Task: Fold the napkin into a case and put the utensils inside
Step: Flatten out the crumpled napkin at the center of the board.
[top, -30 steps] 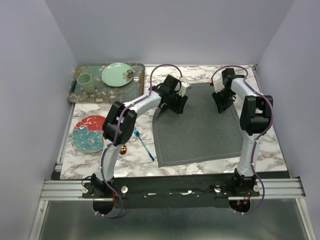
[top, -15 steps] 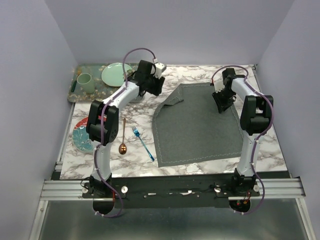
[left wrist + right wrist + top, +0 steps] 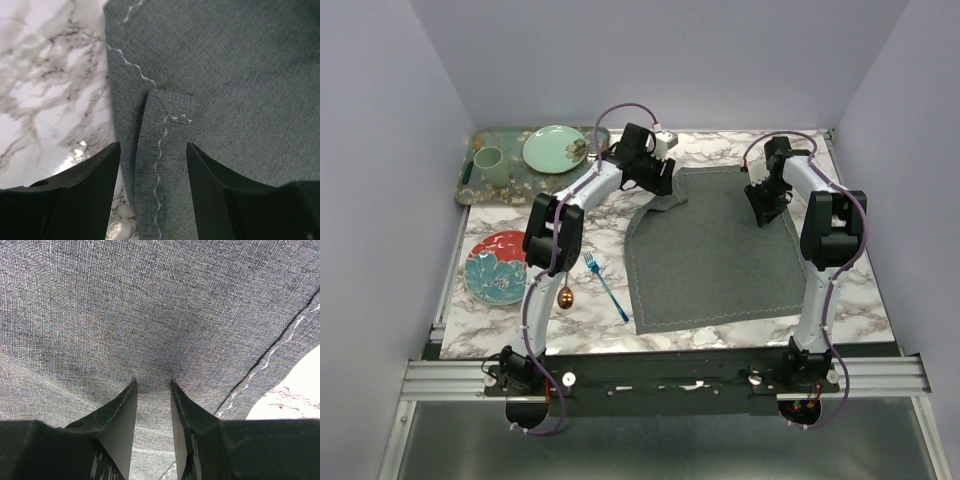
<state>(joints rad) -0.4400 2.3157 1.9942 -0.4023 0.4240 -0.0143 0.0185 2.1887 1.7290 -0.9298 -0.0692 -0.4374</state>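
Observation:
The dark grey napkin (image 3: 720, 260) lies spread on the marble table, its far-left corner rumpled into a small fold (image 3: 665, 200). My left gripper (image 3: 655, 182) is open over that corner. In the left wrist view (image 3: 153, 147) its jaws stand either side of a raised ridge of the stitched edge (image 3: 160, 150). My right gripper (image 3: 765, 205) is at the napkin's far right part, part open on the flat cloth (image 3: 153, 382). The blue fork (image 3: 607, 288) and the copper spoon (image 3: 566, 296) lie left of the napkin. No case shows.
A patterned green tray (image 3: 480, 188) at the far left holds a green cup (image 3: 488, 165) and a pale green plate (image 3: 555, 148). A red and blue plate (image 3: 498, 267) sits at the left edge. Walls stand on three sides.
My left gripper went from the napkin's far-left corner out to the far left, dragging the corner, then came back right and open over the rumpled corner. The right arm has not moved.

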